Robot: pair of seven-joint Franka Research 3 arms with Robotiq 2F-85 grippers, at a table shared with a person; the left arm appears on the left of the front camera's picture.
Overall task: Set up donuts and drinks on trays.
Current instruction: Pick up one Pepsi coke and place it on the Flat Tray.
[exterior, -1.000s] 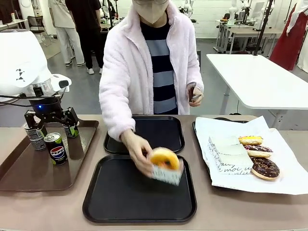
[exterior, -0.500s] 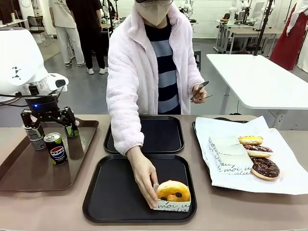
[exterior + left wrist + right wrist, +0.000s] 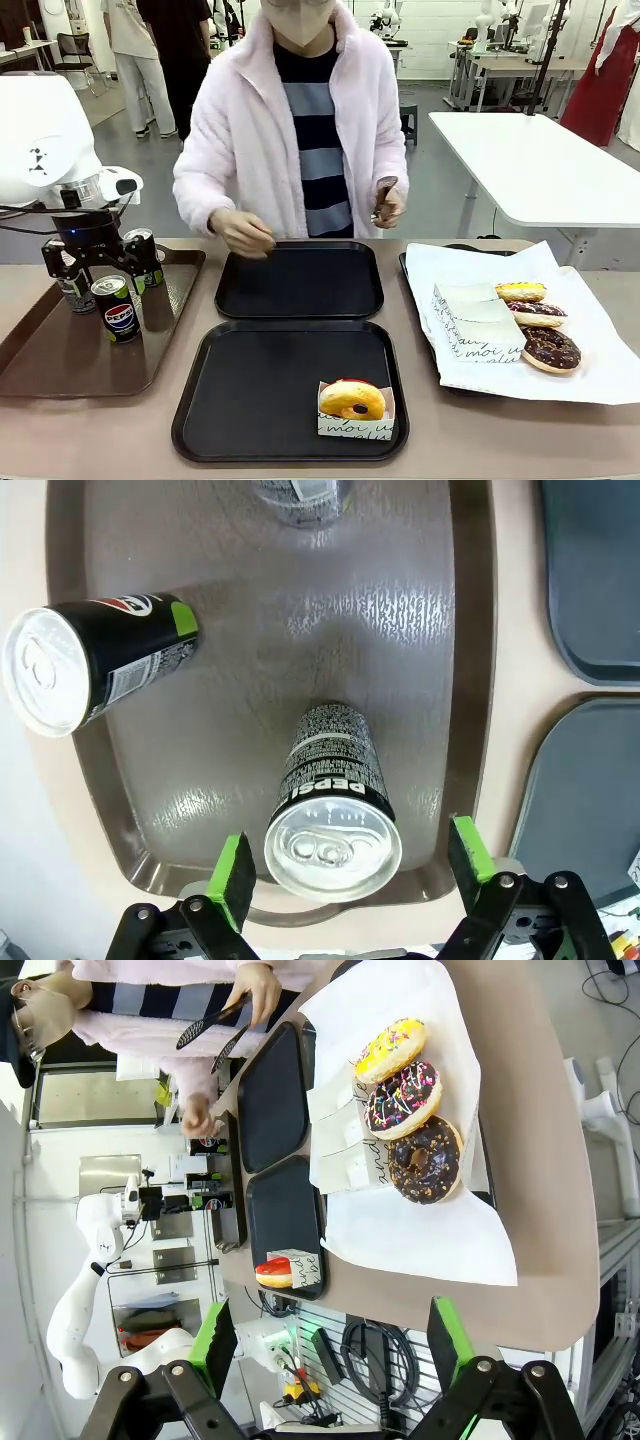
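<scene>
Donut placed; drinks pending.
Donut point(image 3: 352, 398) is now sitting at near tray's point(image 3: 250, 400) five o'clock; left gripper point(image 3: 352, 855) is hovering, jaws apart, over can point(image 3: 325, 770).

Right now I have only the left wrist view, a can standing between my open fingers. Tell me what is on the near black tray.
Observer: One red glazed donut in a white paper holder sits in the near right corner of the near black tray.
Operator: Report the far one.
Observer: The person's hand hovers at the far left corner of the far black tray.
Operator: Give me the remaining donuts.
Observer: Three more donuts lie in a row on white paper at the robot's right.
</scene>
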